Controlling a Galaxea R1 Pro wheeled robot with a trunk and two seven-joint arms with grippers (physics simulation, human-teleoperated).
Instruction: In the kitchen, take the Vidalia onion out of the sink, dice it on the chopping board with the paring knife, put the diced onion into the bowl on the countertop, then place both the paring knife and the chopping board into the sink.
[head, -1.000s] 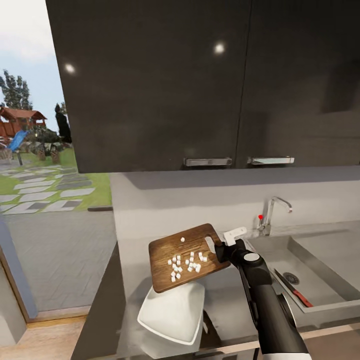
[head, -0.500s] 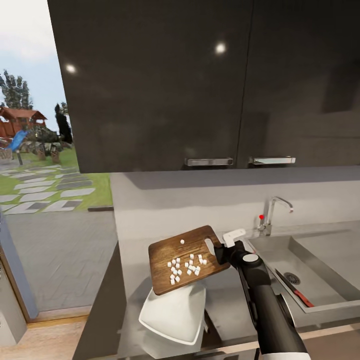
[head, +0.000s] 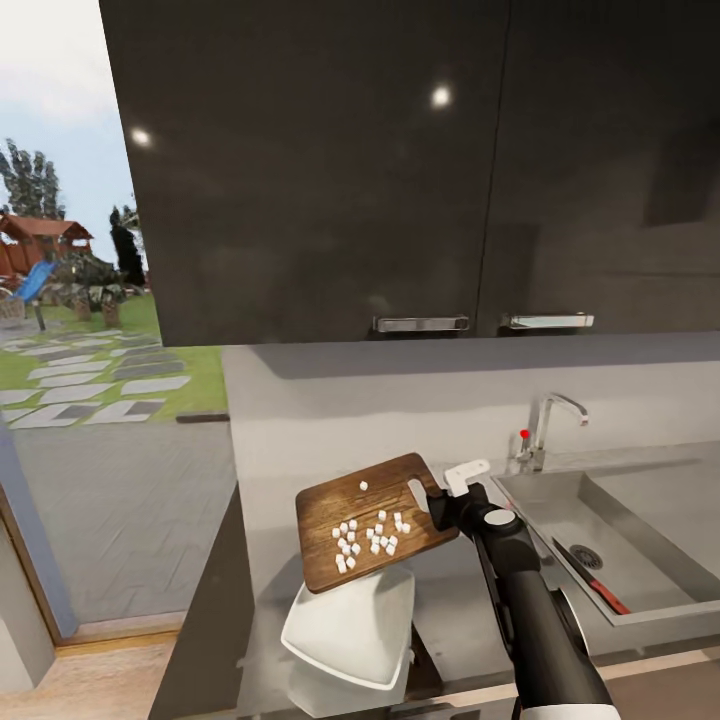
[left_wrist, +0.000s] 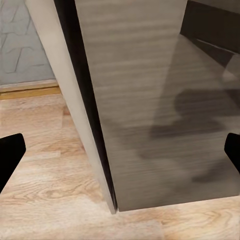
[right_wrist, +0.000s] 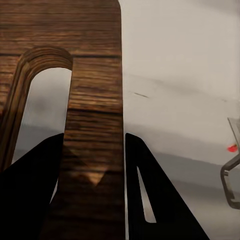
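Note:
My right gripper (head: 437, 499) is shut on the handle end of the brown chopping board (head: 340, 500), holding it in the air, tilted down over the white bowl (head: 350, 628). Several white onion dice (head: 368, 537) lie on the board, toward its lower side. In the right wrist view the dark fingers (right_wrist: 150, 195) clamp the board's strip (right_wrist: 95, 115) beside the handle slot. The bowl stands on the grey countertop (head: 450, 600). The red-handled paring knife (head: 590, 582) lies in the steel sink (head: 545, 510). My left gripper (left_wrist: 120, 155) hangs open, low beside a cabinet.
The chrome faucet (head: 548, 428) with its red knob (head: 524, 434) stands behind the sink. Glossy black upper cabinets (head: 400, 170) hang close above the work area. The counter ends at the left by a window. Wood floor (left_wrist: 45, 165) and a cabinet side (left_wrist: 145, 100) face the left wrist.
The board has kept much the same tilt and the dice have stayed in much the same places on it. The head view has shifted a touch.

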